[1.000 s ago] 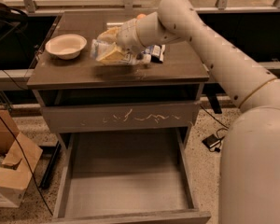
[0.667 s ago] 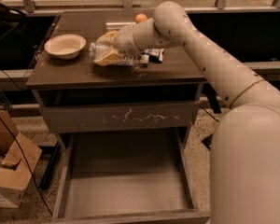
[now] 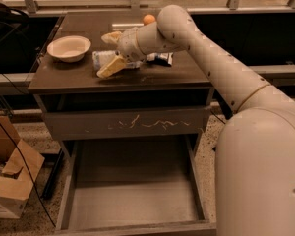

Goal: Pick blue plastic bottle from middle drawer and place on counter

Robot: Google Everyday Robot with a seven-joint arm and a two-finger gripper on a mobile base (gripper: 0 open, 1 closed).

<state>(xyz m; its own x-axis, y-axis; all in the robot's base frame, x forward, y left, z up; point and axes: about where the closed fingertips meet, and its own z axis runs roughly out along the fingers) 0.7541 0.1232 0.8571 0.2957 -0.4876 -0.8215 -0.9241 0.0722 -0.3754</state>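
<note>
The blue plastic bottle point(image 3: 103, 58) lies on its side on the counter point(image 3: 157, 77), just right of a bowl. My gripper point(image 3: 111, 53) hangs low over the counter with its fingers spread, one behind the bottle and one in front of it. A thin dark gap shows between the rear finger point(image 3: 111, 37) and the bottle. The middle drawer point(image 3: 132, 191) is pulled out below, and its grey floor is bare.
A white bowl point(image 3: 69, 48) sits at the counter's left. An orange point(image 3: 148, 19) lies at the back, and a blue-and-white snack bag point(image 3: 161, 58) lies behind my wrist. The scratched drawer front point(image 3: 132, 124) is closed. A cardboard box point(image 3: 10, 181) stands on the floor at the left.
My arm has barely moved over the counter. The fingers now stand much wider apart around the bottle, which rests on the counter.
</note>
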